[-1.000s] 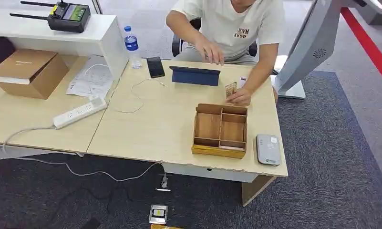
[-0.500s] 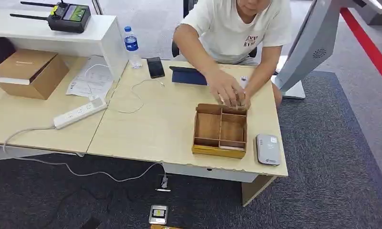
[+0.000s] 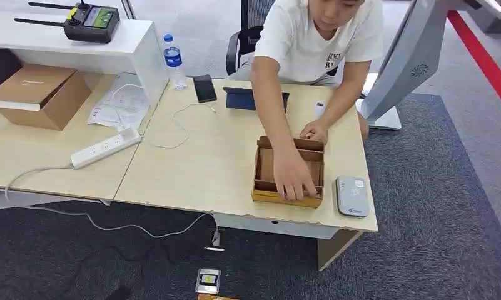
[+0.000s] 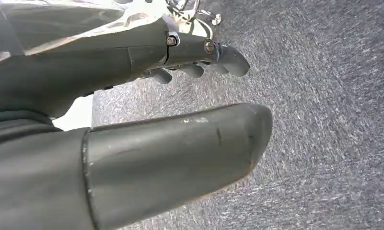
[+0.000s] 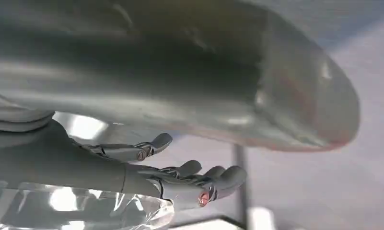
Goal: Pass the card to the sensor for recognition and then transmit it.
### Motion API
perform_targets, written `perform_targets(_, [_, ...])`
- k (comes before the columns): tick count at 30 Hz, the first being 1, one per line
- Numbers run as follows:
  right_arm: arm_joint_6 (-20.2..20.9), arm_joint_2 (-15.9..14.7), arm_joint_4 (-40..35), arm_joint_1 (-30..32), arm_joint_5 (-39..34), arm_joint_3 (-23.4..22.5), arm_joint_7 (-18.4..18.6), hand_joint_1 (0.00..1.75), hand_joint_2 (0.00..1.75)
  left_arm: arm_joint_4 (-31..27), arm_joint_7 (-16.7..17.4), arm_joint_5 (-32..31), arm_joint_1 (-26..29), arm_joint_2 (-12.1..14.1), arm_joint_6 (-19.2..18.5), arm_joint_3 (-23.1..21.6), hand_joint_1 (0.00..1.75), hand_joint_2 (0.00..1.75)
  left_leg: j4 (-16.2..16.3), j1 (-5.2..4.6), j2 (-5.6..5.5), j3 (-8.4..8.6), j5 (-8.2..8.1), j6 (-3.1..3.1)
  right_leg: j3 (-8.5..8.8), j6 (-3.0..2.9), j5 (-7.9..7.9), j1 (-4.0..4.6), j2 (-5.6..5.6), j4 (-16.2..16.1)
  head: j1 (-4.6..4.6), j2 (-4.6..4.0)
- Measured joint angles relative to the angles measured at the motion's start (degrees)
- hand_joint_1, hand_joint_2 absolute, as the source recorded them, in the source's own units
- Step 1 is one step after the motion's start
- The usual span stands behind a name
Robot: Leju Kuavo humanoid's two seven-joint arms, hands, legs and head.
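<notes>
A light wooden surface (image 3: 204,162) is seen from above in the head view. Near its right front corner stands a wooden box (image 3: 289,170) divided into compartments, with its long axis running from the front edge toward the far edge. Just to the right of the box, apart from it, lies the grey sensor (image 3: 351,195), flat, with its long axis running the same way and a small label at its far end.

A person in a white shirt (image 3: 323,44) is seated at the far side. One of the person's hands (image 3: 293,180) is reached down into the front compartments of the box; the other hand (image 3: 313,132) rests at the box's far rim. The card cannot be made out in these views; whether it lies under the reaching hand cannot be told, so its direction is not given.

Farther back on the surface lie a dark tablet (image 3: 255,99), a black phone (image 3: 204,87) and a water bottle (image 3: 172,61). To the left are a white power strip (image 3: 105,148) with its cable, loose papers (image 3: 119,103) and a cardboard box (image 3: 36,94). The floor is covered by dark grey carpet (image 3: 435,237).

In the left wrist view the left hand (image 4: 132,110) is seen over the carpet, its fingers (image 4: 199,69) slightly curled, apart from the thumb and holding nothing. In the right wrist view the right hand (image 5: 146,163) is likewise empty, with its fingers (image 5: 214,178) loosely spread.
</notes>
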Motion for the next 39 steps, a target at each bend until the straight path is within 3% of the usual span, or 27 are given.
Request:
perform_targets(3, [2.74,2.21,0.94,1.76,1.6,-0.64,5.48,0.0,0.0,0.02,-0.02,-0.55,-0.03,-0.02,0.02,0.0,0.0,0.0,-0.02,0.0,0.04,0.02,-0.01,-0.02,0.0,-0.02,0.0,0.02,0.05,0.0,0.0,0.0])
perform_targets(9, [12.97,5.45,2.38,2.86,4.11,-0.85,16.3,0.0,0.0,0.0,-0.04,-1.29,-0.16,0.0,-0.07,-0.02,0.0,0.0,-0.03,0.0,0.04,0.08,-0.02,-0.03,0.02,-0.06,-0.03,-0.01,0.06,0.01,0.02,0.0])
perform_targets(19, [14.37,7.43,3.08,3.14,4.24,-0.85,17.39,0.0,0.0,0.0,-0.09,-1.4,-0.21,0.04,-0.07,-0.02,0.0,0.0,-0.02,-0.02,0.04,0.12,-0.02,-0.03,0.06,-0.06,-0.03,-0.03,0.06,0.01,0.0,0.0])
perform_targets(29, [30.16,8.37,3.63,3.2,6.51,-0.83,23.79,0.0,0.0,0.0,0.09,-1.97,-0.23,0.04,-0.66,-0.02,0.0,0.0,-0.02,-0.01,0.04,0.13,-0.02,-0.03,0.06,-0.06,-0.03,-0.02,0.06,0.01,0.0,0.0])
perform_targets(39, [37.69,9.64,3.67,3.27,9.18,0.28,23.05,0.0,0.0,0.0,0.44,-2.27,-0.22,0.02,-0.7,-0.02,0.0,0.0,-0.02,-0.01,0.04,0.13,-0.02,-0.03,0.07,-0.06,-0.03,-0.03,0.06,0.01,0.0,0.0])
